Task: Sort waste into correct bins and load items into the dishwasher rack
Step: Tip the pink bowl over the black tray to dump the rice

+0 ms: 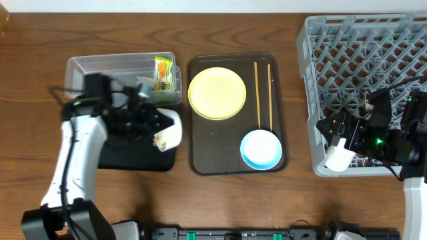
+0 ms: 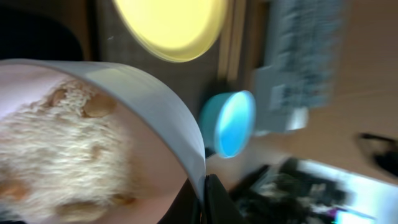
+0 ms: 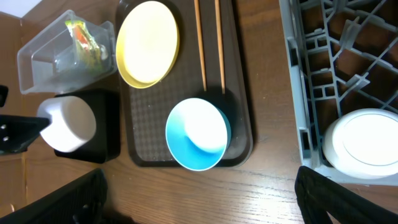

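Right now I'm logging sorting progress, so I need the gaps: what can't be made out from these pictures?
- Black tray, overhead: the left arm and tilted white bowl cover most of it, so whether scraps landed is unseen.
- Clear tub, overhead: the arm hides contents beside the wrapper.
- Dishwasher rack, left wrist: motion-blurred.
- White cup, right wrist: cut by right edge; upright or inverted unclear.

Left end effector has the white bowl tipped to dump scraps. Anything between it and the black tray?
Nothing visible. The white bowl, tilted in the left end effector, hangs over the black tray's right edge, scraps at its lip. The left arm hides much of the tray floor, so that part is unchecked.
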